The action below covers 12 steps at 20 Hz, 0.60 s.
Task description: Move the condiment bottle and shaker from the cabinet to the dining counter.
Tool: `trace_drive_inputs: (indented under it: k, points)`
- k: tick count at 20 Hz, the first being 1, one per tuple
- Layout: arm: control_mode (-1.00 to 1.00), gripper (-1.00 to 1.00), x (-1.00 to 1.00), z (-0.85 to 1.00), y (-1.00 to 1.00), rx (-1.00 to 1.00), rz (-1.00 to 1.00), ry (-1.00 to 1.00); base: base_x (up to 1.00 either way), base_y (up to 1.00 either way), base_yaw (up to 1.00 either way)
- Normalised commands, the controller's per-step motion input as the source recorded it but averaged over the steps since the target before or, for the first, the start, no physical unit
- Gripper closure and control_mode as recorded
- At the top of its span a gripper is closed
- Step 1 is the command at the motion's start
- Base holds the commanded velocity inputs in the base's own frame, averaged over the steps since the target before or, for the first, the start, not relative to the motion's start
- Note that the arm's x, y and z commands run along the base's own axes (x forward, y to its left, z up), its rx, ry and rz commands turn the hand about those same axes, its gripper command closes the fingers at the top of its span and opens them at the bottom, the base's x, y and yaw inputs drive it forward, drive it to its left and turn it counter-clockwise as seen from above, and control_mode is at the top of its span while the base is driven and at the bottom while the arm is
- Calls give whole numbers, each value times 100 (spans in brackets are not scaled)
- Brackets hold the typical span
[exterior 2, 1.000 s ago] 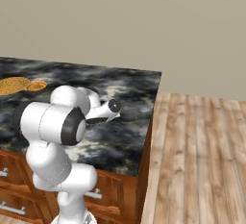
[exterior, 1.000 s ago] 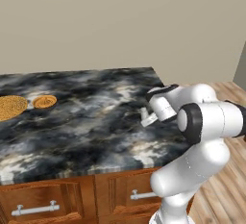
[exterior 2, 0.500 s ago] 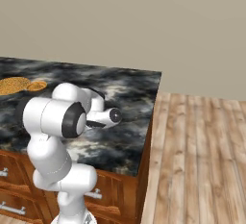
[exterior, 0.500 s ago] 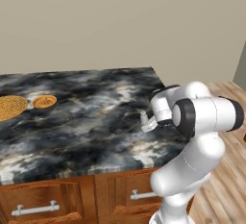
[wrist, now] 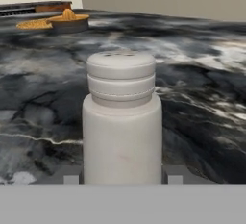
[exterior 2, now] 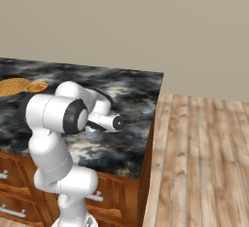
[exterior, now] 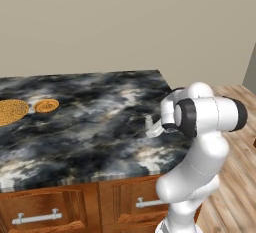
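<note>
The shaker (wrist: 122, 122) stands upright in the middle of the hand view, large and close, a pale grey-white cylinder with a ribbed, rounded cap. The two small pale grey finger tips (wrist: 71, 179) show at its lower left and lower right, one on each side of its body, right at its flanks; the gripper (wrist: 123, 180) is closed on the shaker. In the left base view the shaker (exterior: 148, 122) is a tiny pale cylinder at centre right, just left of the white wrist, low over the dining counter (exterior: 90, 127); whether its base touches the stone cannot be told.

The dining counter's black-and-grey marbled top fills the left and centre of the left base view. Its right edge runs just behind the arm, and its near edge lies above the wooden drawers with grey handles. The shaker sits toward the counter's right end, inside both edges. The stone to the left of the shaker is bare across a wide stretch.

Two flat golden-orange round things (exterior: 46, 106) lie at the far left of that view, well apart from the shaker; they appear at the upper left of the hand view too. In the right base view, a wooden plank floor (exterior 2: 204, 158) spreads beyond the counter's right edge, open to the frame's right side.
</note>
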Motion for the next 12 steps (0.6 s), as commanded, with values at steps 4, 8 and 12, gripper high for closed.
trace_drive_inputs:
  k: [4, 8, 12]
  points:
    - [-100, 100, 22, 0, 0, 11, 0, 0, 0, 0, 0]
    - [-100, 100, 27, -1, 0, 2, 0, 0, 0, 0, 0]
    - [-100, 100, 23, -3, 0, 0, 0, -2, 0, 0, 0]
